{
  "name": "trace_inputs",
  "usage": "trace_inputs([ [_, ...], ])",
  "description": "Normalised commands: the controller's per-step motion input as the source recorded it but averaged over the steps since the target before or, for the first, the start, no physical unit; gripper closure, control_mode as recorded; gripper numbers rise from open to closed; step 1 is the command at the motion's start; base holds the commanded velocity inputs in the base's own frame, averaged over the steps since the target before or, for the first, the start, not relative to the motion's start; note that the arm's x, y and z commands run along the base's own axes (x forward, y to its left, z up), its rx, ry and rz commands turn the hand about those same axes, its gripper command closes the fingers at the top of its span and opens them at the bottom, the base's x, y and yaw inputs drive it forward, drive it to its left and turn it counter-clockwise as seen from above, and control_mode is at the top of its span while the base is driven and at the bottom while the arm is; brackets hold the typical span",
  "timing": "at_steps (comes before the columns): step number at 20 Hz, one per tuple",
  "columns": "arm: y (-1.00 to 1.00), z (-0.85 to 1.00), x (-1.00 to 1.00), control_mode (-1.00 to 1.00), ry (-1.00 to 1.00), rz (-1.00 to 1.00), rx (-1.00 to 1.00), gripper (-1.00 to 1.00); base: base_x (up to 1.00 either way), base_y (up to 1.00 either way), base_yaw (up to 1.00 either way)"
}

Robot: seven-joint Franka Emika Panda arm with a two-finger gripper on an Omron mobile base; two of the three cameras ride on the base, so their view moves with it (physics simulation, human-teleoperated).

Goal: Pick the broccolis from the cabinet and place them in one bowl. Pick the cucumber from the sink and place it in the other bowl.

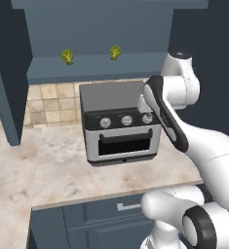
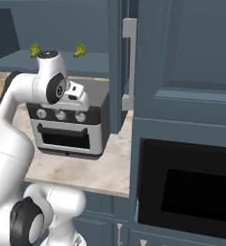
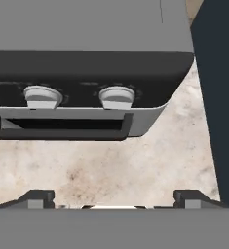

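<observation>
Two yellow-green broccolis [image 1: 67, 56] [image 1: 115, 52] sit on the bottom shelf of the open dark blue-grey cabinet [image 1: 96, 69], well apart from each other. From the right they show as broccolis [image 2: 35, 50] [image 2: 80, 50] behind my arm. My gripper [image 3: 113, 199] is open with nothing between its fingertips [image 3: 38, 198]. It hangs below the shelf, looking down at the right front corner of a toaster oven [image 3: 86, 73]. The bowls, the cucumber and the sink are out of view.
The grey toaster oven [image 1: 121, 129] stands on the marble counter [image 1: 47, 170] under the cabinet. An open cabinet door [image 1: 9, 73] juts out at left, another door with a bar handle [image 2: 129, 62] at right. A tall unit with a black built-in oven [image 2: 186, 192] stands further right.
</observation>
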Motion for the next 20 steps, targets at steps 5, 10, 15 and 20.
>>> trace_inputs([
  [5,0.48,0.13,-0.3,-1.0,-0.21,-0.15,-0.01,-1.0,0.0,0.0,0.0],
  [10,0.38,0.34,-0.03,-1.0,-0.14,-0.17,-0.03,-1.0,0.0,0.0,0.0],
  [15,0.07,0.56,-0.15,-1.0,-0.04,-0.1,-0.01,-1.0,0.0,0.0,0.0],
  [20,0.0,0.59,-0.17,-1.0,0.0,-0.03,0.0,-1.0,0.0,0.0,0.0],
])
